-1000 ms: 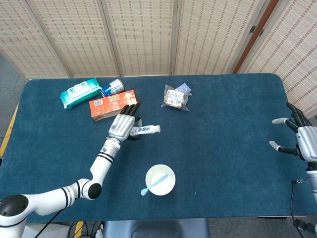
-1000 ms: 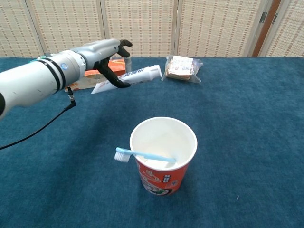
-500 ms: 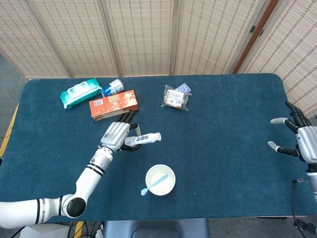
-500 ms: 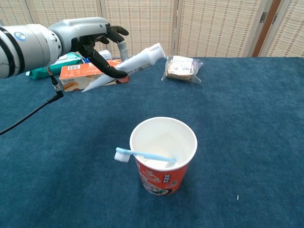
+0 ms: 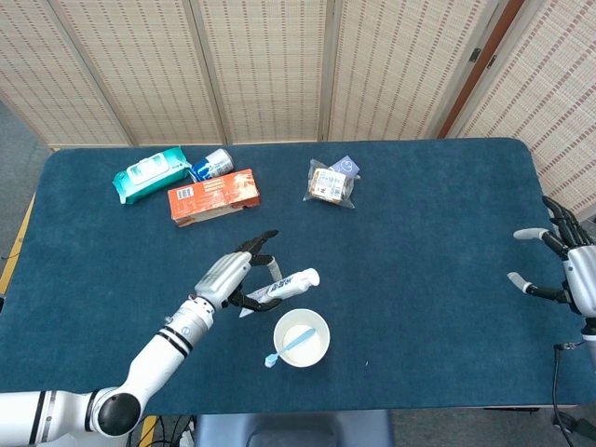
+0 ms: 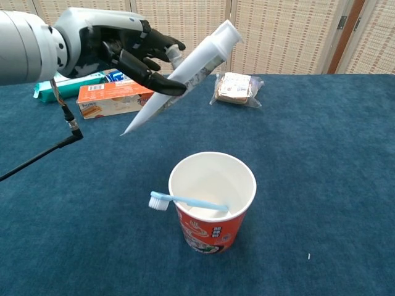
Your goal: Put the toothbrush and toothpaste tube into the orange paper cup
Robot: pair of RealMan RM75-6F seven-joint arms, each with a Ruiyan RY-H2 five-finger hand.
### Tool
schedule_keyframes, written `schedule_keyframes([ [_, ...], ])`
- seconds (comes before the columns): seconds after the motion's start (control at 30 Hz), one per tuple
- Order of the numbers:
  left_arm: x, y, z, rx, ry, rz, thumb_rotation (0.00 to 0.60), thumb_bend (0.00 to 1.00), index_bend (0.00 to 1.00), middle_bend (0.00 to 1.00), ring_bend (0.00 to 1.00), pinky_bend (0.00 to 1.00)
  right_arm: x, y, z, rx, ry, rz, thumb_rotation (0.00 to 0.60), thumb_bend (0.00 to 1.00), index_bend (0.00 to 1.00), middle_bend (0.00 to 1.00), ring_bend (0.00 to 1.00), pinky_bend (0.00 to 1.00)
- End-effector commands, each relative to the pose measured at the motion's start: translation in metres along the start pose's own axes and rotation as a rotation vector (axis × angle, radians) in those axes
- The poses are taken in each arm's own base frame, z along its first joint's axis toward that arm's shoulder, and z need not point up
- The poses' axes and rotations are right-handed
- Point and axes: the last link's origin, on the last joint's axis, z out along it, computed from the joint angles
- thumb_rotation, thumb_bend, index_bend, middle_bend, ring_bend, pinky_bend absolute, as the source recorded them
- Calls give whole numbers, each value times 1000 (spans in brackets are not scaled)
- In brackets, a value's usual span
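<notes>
Left hand (image 6: 126,52): grasping toothpaste tube (image 6: 185,73), tilted cap-up, for lowering into orange paper cup (image 6: 212,200).
Right hand (image 5: 568,270): released, idle.

My left hand (image 5: 226,277), gripping the white toothpaste tube (image 5: 284,285): travelling away from the orange carton at the back of the table toward the orange paper cup with white interior (image 5: 302,338), now just behind its rim. Tube: rising well above the blue tabletop, tilting steeper, cap end lifting up, flat crimped end pointing down.
</notes>
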Motion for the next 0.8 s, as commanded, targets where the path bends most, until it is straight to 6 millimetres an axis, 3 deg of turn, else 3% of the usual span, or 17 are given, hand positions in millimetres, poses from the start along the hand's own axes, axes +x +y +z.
schedule_keyframes([
  [0.03,-3,9,-5,-31,-62,-102,600,266,594,0,0,0,0,0,-2,0,0,2,600,94,382,8,0,196],
  [0.37,-12,14,-2,-72,-149,-261,600,267,594,0,0,0,-2,4,-7,-11,-2,7,600,94,382,8,0,196],
  [0.8,-35,5,27,-67,-153,-403,600,267,592,0,0,0,-3,11,-12,-29,3,18,600,93,382,8,0,196],
])
